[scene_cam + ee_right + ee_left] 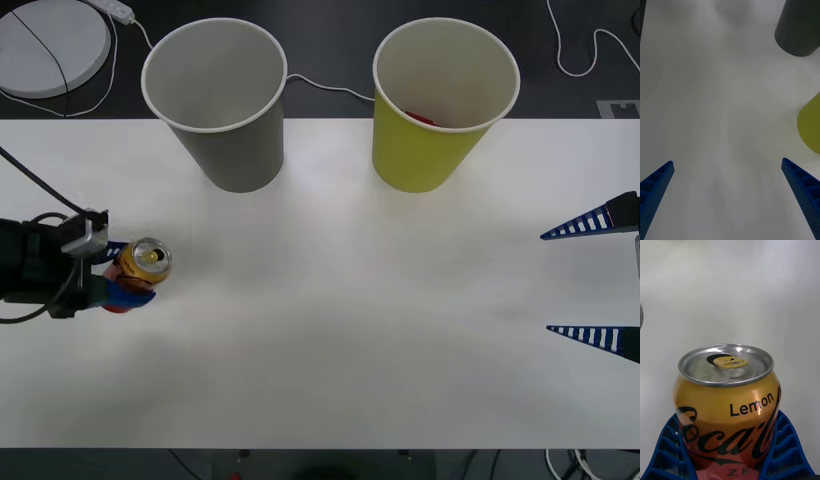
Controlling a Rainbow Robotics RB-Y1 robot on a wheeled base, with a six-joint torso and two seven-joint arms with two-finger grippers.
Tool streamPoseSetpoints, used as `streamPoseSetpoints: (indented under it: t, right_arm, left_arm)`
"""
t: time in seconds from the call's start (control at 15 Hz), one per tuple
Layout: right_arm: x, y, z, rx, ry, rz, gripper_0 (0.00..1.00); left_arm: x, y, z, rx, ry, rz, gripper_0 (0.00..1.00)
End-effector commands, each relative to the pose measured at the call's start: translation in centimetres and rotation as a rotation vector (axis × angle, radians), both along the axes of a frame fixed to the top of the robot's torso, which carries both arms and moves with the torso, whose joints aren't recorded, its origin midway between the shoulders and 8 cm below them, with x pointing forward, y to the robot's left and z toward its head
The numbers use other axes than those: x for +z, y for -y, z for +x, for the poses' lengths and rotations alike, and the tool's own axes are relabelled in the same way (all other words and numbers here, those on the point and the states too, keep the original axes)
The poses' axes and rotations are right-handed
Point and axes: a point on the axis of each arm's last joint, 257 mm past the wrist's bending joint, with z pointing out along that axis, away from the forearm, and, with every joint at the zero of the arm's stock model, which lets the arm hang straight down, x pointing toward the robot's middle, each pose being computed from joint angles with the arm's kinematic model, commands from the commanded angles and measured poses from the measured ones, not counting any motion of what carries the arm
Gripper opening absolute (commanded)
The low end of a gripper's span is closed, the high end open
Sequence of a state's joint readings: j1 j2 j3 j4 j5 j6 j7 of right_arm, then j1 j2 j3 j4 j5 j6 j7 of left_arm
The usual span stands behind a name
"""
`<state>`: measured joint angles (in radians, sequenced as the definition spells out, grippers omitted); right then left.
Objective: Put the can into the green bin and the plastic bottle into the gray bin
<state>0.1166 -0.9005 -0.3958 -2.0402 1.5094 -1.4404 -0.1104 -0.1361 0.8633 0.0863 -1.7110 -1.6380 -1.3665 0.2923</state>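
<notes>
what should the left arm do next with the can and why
Probably lift it higher. The left gripper is shut on the can, which is held tilted above the table's left side, well short of the green bin at the far edge. Raising it first should let it clear the bin's rim.

White table before dark floor, white cables.

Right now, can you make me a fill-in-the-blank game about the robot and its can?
1. The left gripper is shut on the ____.
2. The word printed on the can is ____.
3. The right gripper has its fingers ____.
4. The gray bin stands beside the ____ bin.

Missing words: can; Lemon; open; green
</notes>
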Motion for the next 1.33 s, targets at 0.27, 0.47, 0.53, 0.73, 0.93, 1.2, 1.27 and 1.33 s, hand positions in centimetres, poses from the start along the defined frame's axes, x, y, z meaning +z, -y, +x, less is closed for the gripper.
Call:
streamPoseSetpoints:
  t: [0.27,0.47,0.53,0.73,0.93,1.2,1.27,1.33]
  right_arm:
    - [0.0,0.0,0.0,0.0,0.0,0.0,1.0]
    - [0.0,0.0,0.0,0.0,0.0,0.0,1.0]
    - [0.0,0.0,0.0,0.0,0.0,0.0,1.0]
    - [0.0,0.0,0.0,0.0,0.0,0.0,1.0]
    - [0.0,0.0,0.0,0.0,0.0,0.0,1.0]
    - [0.0,0.0,0.0,0.0,0.0,0.0,1.0]
    - [0.0,0.0,0.0,0.0,0.0,0.0,1.0]
    - [0.0,0.0,0.0,0.0,0.0,0.0,1.0]
  left_arm:
    - [4.8,1.2,-1.4,0.077,0.005,0.136,0.0]
    - [7.4,3.7,-1.4,0.089,0.006,0.138,0.0]
    - [7.9,4.2,-1.0,0.091,0.006,0.145,0.0]
    - [10.2,5.9,0.3,0.103,0.008,0.201,0.0]
    - [12.3,9.0,1.2,0.129,0.002,0.185,0.0]
    - [15.3,13.0,2.6,0.13,-0.006,0.177,0.0]
    - [16.0,13.7,2.9,0.119,-0.01,0.18,0.0]
    - [16.8,14.3,3.2,0.112,-0.016,0.183,0.0]
